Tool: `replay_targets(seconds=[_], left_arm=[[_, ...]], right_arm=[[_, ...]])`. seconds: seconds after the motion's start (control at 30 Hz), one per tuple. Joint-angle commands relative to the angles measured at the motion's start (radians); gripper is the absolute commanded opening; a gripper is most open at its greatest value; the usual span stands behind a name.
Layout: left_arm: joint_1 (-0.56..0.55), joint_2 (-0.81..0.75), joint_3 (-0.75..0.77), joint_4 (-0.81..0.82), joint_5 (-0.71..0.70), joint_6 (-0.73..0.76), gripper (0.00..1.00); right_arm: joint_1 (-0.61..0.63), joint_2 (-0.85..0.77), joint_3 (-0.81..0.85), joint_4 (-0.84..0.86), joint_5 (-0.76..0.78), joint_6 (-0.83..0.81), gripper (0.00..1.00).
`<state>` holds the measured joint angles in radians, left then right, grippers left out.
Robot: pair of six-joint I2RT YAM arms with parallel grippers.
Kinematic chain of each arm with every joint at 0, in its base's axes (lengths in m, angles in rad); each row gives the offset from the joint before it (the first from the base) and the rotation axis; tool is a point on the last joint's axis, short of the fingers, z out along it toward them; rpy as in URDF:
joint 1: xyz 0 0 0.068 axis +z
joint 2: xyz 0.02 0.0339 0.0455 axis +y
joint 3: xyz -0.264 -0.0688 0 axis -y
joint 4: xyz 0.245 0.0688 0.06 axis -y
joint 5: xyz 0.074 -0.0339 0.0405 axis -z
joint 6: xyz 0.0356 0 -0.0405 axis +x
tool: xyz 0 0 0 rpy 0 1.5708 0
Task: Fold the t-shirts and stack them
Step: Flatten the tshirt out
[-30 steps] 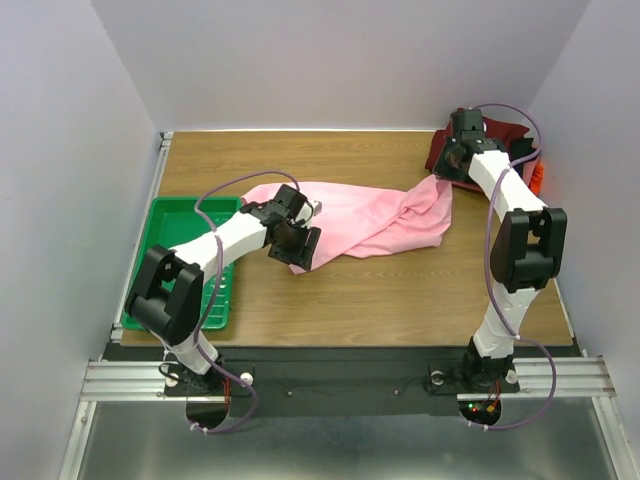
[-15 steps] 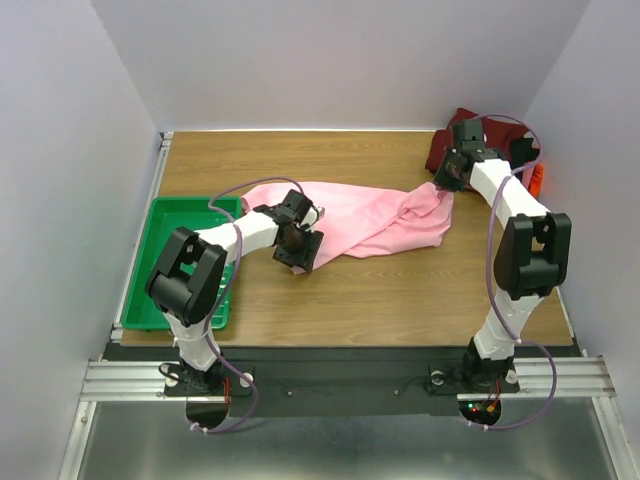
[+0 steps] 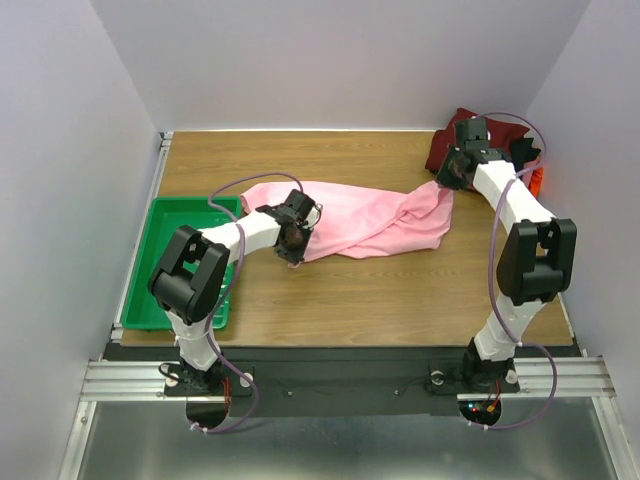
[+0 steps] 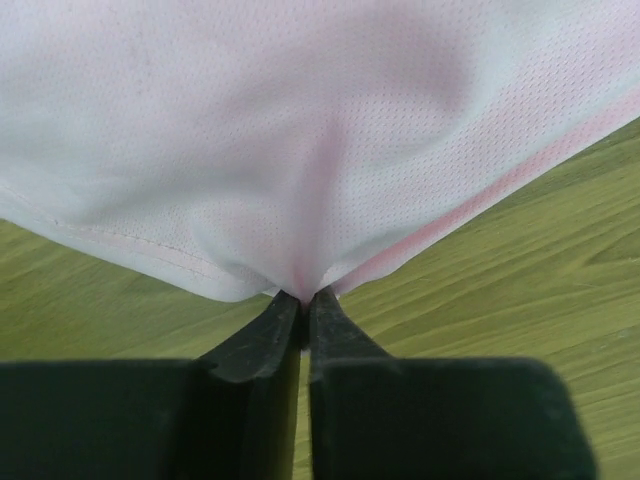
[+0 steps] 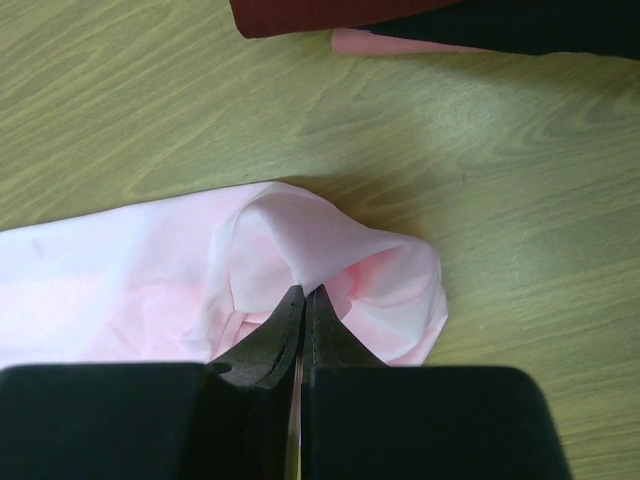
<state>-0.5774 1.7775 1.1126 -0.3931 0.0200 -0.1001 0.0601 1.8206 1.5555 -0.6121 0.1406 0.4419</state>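
Beyond right pincer (image 5: 303, 292), cropped dark t-shirts (image 5: 300, 15), perhaps folded.

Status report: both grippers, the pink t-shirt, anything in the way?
Left gripper shut on pink t-shirt edge. Right gripper shut on its other end. Shirt unfolded on table. Dark red t-shirt close beyond right gripper.

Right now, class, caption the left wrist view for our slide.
Left gripper shut on the edge of the pink t-shirt, wooden table beneath.

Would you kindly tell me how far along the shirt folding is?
Done: a dark red shirt and a black shirt lie piled far right. In hand: the left pincer and right pincer pinch the pink t-shirt. Left: folding it and stacking it.
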Motion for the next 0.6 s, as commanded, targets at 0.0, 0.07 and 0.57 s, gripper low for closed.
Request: replay_targets(seconds=[0.0,0.07,0.57], left_arm=[[-0.004,0.031,0.012,-0.006,-0.051,0.028,0.04],[-0.002,0.025,0.045,-0.029,-0.052,0.027,0.0],[0.175,0.02,0.821,-0.317,0.03,0.05,0.0]], right_arm=[[-0.003,-0.067,0.021,0.048,0.024,0.003,0.0],[-0.003,-0.084,0.029,0.046,0.024,0.0,0.0],[-0.003,-0.219,0.218,0.048,0.135,-0.146,0.0]])
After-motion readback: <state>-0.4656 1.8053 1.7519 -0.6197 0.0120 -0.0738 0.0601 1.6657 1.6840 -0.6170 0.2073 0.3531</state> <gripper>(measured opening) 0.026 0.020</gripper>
